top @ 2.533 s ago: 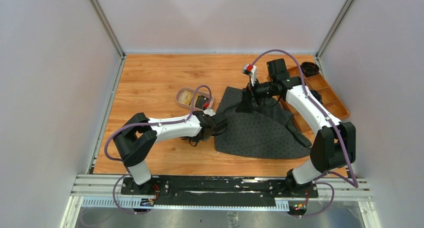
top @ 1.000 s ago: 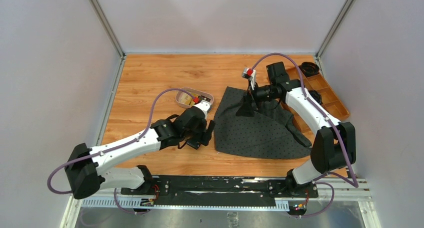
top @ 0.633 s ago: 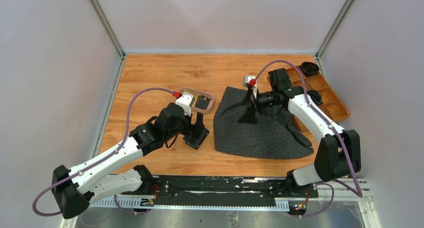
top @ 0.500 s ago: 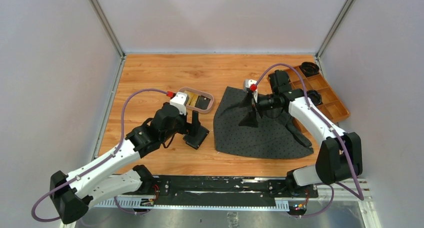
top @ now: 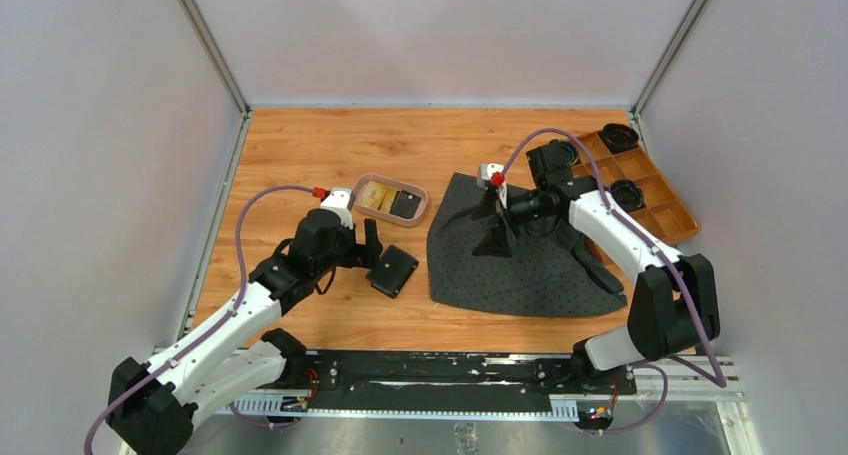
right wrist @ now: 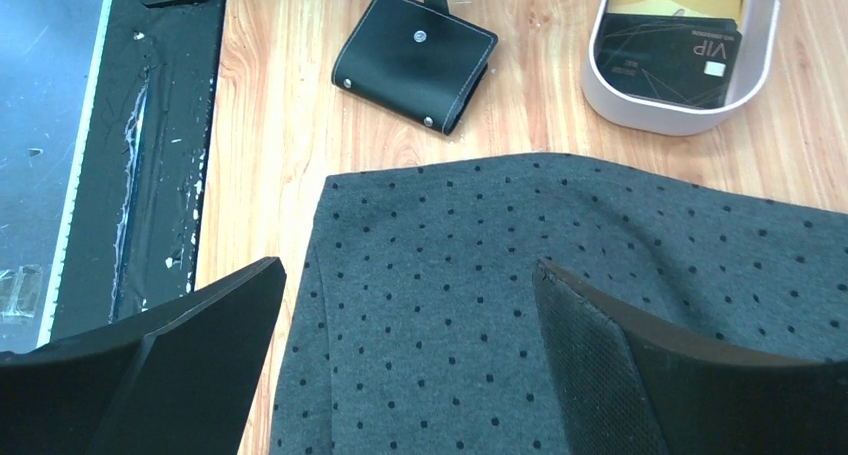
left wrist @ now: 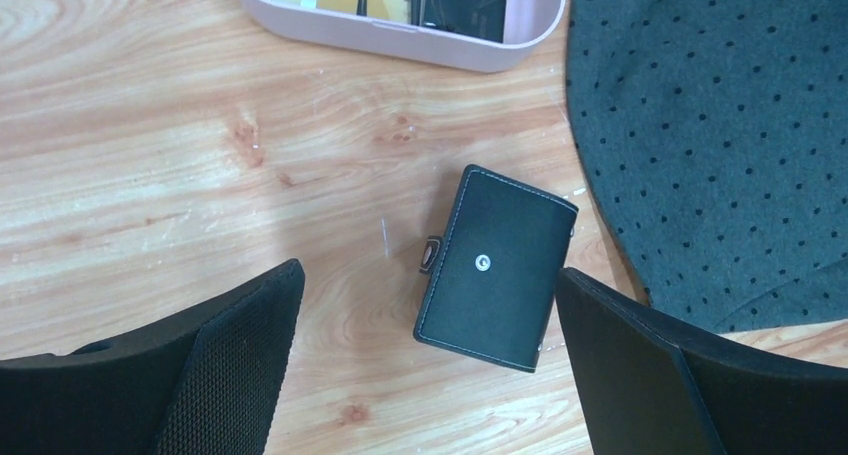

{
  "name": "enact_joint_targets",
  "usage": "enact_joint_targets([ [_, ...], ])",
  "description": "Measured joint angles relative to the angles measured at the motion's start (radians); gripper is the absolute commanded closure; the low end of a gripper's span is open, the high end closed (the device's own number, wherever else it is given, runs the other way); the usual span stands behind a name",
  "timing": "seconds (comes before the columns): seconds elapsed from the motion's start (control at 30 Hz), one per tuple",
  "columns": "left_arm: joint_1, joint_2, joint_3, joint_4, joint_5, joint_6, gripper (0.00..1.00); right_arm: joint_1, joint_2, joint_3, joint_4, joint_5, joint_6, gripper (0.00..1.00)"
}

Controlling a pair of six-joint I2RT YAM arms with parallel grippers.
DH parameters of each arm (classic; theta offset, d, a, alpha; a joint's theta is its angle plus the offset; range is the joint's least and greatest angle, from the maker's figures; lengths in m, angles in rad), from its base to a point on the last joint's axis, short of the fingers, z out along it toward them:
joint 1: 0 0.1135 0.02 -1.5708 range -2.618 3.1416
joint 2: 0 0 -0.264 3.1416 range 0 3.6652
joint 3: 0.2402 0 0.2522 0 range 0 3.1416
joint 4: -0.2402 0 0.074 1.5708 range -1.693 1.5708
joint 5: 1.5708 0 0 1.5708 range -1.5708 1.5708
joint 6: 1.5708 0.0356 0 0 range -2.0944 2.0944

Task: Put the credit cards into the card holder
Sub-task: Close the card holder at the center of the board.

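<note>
The card holder (left wrist: pixel 497 255) lay closed on the wooden table (left wrist: pixel 150 175), just beside the dotted grey cloth (left wrist: pixel 720 125); the left gripper (left wrist: pixel 428 273) hovered over it, jaws spread, empty; the right gripper (right wrist: pixel 408 266), likewise spread and empty, hung above the cloth; the credit cards (right wrist: pixel 665 50) sat in the pink tray (right wrist: pixel 680 122).

The white-and-black left arm (top: pixel 240 310) stretches low and forward, jaws spread wide, while the white-and-black right arm (top: pixel 610 227) bends inward, jaws equally wide.
</note>
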Motion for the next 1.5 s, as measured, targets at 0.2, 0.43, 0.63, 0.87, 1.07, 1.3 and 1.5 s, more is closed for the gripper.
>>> enact_joint_targets([
  [0.2,0.064,0.001,-0.032,0.014,0.070,-0.019,0.01,0.058,0.054,0.034,-0.013,0.036,0.032,0.06],
  [0.43,0.127,0.028,-0.043,0.043,0.151,-0.026,0.22,0.154,0.135,0.084,-0.028,0.114,0.079,0.11],
  [0.63,0.134,0.177,-0.038,0.054,0.225,0.008,0.31,0.201,0.176,0.094,-0.050,0.143,0.099,0.12],
  [0.87,0.134,0.317,0.019,0.071,0.297,0.056,0.47,0.202,0.192,0.108,-0.062,0.150,0.113,0.13],
  [1.07,0.134,0.330,0.027,0.072,0.313,0.074,0.56,0.204,0.198,0.116,-0.074,0.150,0.114,0.13],
  [1.3,0.134,0.349,0.050,0.062,0.309,0.096,0.62,0.208,0.207,0.123,-0.080,0.156,0.114,0.14],
  [1.5,0.134,0.384,0.068,0.048,0.311,0.116,0.64,0.208,0.208,0.124,-0.091,0.157,0.114,0.14],
])
